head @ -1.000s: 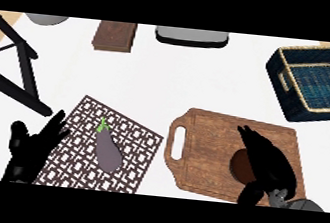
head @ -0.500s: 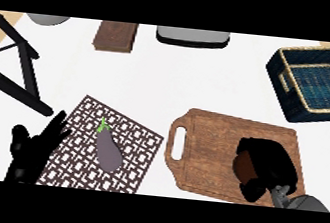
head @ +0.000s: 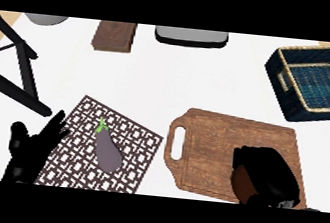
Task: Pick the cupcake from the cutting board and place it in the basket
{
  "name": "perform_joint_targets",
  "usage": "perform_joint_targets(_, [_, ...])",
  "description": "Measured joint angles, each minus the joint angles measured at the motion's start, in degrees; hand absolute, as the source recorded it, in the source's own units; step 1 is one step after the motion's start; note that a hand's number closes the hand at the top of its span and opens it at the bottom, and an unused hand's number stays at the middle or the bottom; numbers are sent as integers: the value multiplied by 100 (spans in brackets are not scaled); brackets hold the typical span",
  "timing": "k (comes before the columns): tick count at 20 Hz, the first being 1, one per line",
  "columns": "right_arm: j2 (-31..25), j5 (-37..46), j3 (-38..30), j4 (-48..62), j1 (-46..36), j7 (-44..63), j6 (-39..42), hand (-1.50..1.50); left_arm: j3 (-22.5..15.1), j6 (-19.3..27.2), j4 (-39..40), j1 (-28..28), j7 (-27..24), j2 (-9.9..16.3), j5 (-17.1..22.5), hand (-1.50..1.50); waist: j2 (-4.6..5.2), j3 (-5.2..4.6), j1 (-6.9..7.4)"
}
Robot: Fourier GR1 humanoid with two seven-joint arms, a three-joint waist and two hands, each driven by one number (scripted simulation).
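A white counter [head: 163, 78] fills the room's view, with a dark stool frame [head: 4, 75] at nine o'clock, a brown block [head: 114, 35] and a grey dish [head: 191, 36] along twelve o'clock, and the dark woven basket [head: 315, 88] at two o'clock, well apart from everything else. The wooden cutting board [head: 217, 143] lies at five o'clock, handle slot turned toward the middle. On it, the right robot hand [head: 269, 176] is curled over the cupcake [head: 244, 184], fingers wrapped down around it so that only a sliver of reddish-brown shows at the hand's left edge; its top and shape are hidden, so I cannot say more of its look. The wrap seems meant to cage the small cake from above before a lift toward the basket, which sits up and to the right. The left robot hand [head: 30, 151] rests at eight o'clock, fingers straight and relaxed, holding nothing, its fingertips on the edge of a patterned lattice mat [head: 122, 129] where a purple eggplant [head: 107, 150] with a green stem lies.
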Motion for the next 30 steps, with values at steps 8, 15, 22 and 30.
perform_joint_targets(8, [-26, -209, -519, -1109, 267, -239, -277, 150, 82, -35, 23, 35, -17, -30, -61, 0, -1, 7, -52])
perform_joint_targets(15, [1044, -1760, -1770, -2346, 146, 0, -1009, 150, 106, -22, -106, 168, -40, -58, -36, 0, -5, 3, -113])
perform_joint_targets(22, [768, -3128, -3562, -3114, -916, 1363, -663, 150, 105, -38, -69, 83, 35, -69, -90, 0, 1, -6, -54])
perform_joint_targets(30, [-397, -4392, -5306, -1832, -2669, 2214, -249, 150, 96, -62, 27, -7, -25, -137, -173, 0, 12, -6, 33])
